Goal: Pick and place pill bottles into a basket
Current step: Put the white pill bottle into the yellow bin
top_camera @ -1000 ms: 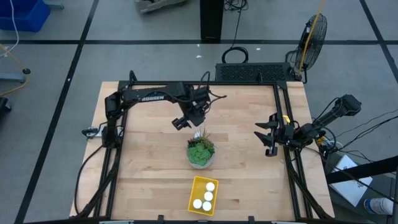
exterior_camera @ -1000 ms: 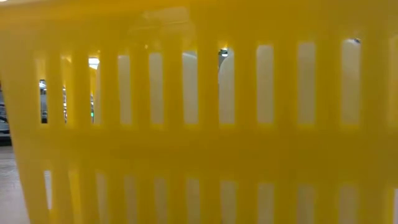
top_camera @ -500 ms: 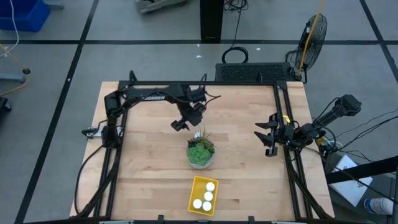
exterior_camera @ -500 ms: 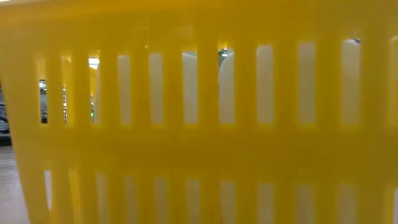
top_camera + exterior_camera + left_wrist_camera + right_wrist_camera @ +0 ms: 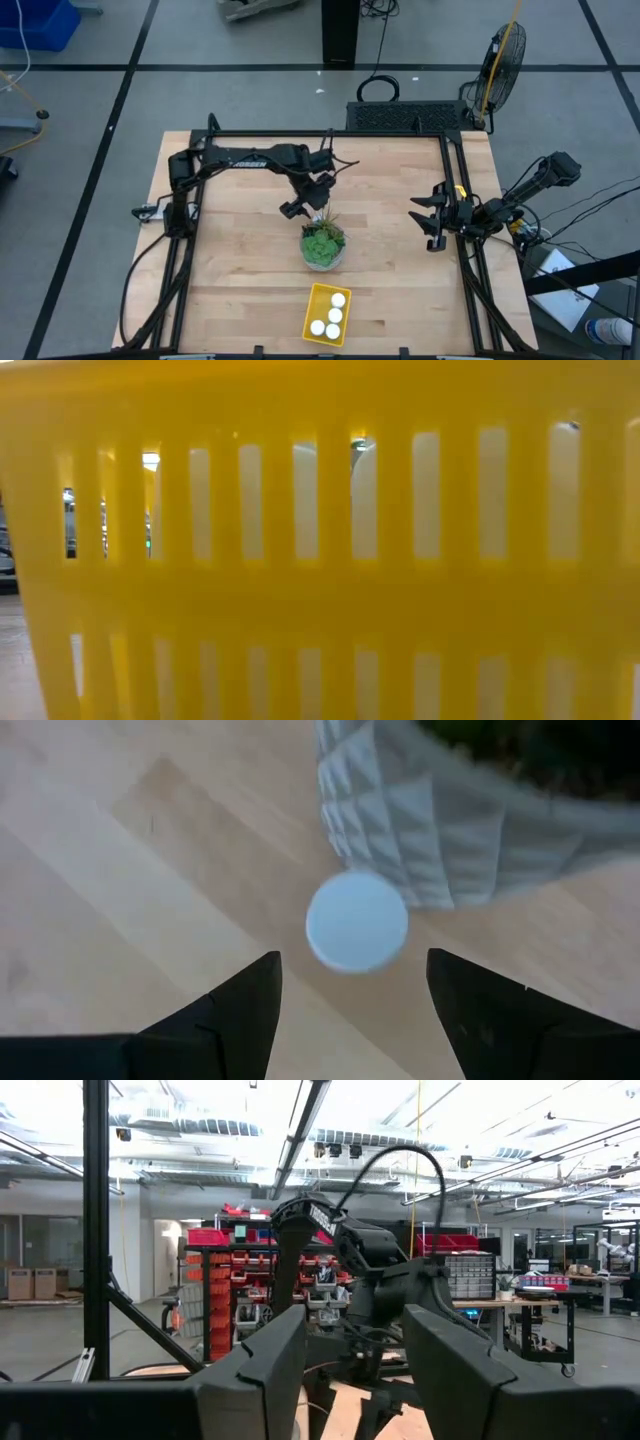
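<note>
Hovering open-jawed, left end effector above a pill bottle just beside the plant pot; apparently three bottles lying in the basket; right end effector waiting partly open.

A green plant in a ribbed white pot stands mid-table. Beyond the wooden table's far edge, a fan stands on the grey floor; a blue bin sits far left.
</note>
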Controlling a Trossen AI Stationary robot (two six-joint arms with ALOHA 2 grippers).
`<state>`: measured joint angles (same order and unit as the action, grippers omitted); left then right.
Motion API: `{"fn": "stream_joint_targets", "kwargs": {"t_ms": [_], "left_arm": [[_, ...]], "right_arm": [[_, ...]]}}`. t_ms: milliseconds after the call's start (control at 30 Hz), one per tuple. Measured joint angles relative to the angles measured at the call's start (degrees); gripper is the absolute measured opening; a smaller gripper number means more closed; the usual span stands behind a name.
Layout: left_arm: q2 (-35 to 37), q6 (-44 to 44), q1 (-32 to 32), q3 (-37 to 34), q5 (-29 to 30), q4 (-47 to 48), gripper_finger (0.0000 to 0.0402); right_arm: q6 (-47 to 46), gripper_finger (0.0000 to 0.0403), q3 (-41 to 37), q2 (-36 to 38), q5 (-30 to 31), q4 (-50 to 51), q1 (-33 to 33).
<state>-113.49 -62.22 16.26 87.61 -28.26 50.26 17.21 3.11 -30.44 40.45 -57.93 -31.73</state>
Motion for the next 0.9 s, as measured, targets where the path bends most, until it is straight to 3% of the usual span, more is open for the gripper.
{"fn": "stream_joint_targets", "kwargs": {"t_ms": [167, 900], "left_arm": [[0.00, -0.70, -1.89, 0.00, 3.88, -1.03, 0.0253], [0.00, 0.96, -1.17, -0.42, -0.19, -3.90, 0.0253]], "right_arm": [[0.00, 0.0160, 0.00, 0.00, 0.00, 0.00, 0.00], [0.00, 0.0160, 0.00, 0.01, 0.00, 0.00, 0.00]]}}
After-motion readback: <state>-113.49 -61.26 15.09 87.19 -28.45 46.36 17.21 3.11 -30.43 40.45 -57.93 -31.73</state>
